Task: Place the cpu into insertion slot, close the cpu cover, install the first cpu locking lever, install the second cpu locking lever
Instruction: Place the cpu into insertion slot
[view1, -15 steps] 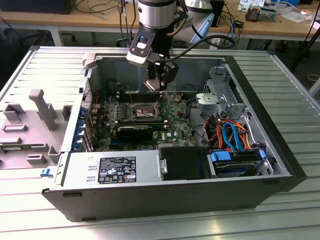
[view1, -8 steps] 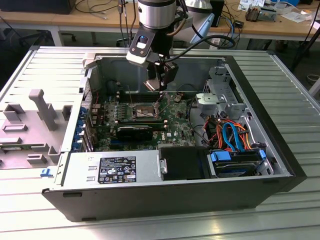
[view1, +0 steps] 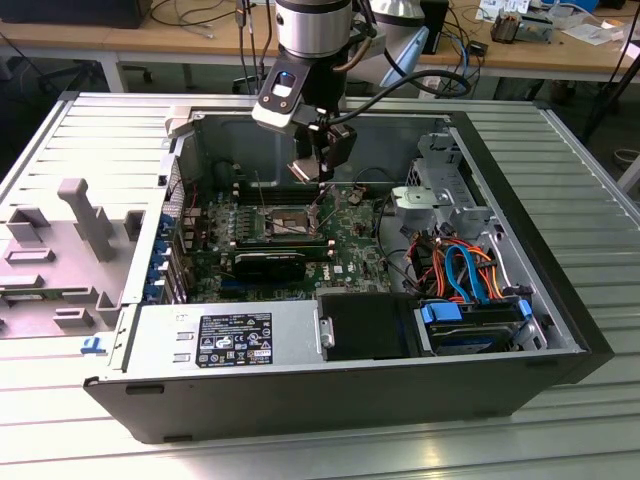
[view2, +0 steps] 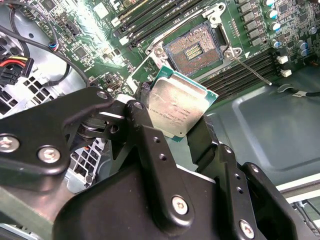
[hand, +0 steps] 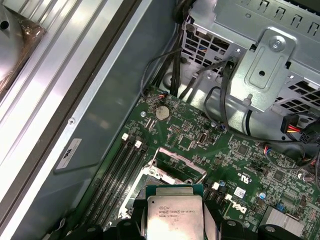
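Note:
My gripper (view2: 177, 127) is shut on the cpu (view2: 177, 106), a flat square chip with a silver-grey top, held by two opposite edges between the black fingers (view2: 146, 122). The cpu (hand: 175, 217) hangs tilted above the green motherboard, apart from it. The insertion slot (view2: 194, 50) lies uncovered, its dark centre showing inside a silver rim. In the first wrist view the cpu cover (hand: 170, 152), a thin silver frame, stands raised just beyond the chip. A thin locking lever (view2: 252, 67) sticks out free beside the slot. In the exterior view the gripper (view1: 319, 187) hovers over the insertion slot (view1: 285, 222).
The board sits inside an open computer case (view1: 560, 330). Long black memory slots (view2: 150, 15) flank the socket. A metal drive cage (view1: 432, 190), coloured cables (view1: 462, 265) and a power supply (view1: 230, 335) surround it. A grey plastic part (view1: 90, 225) lies at the exterior view's left.

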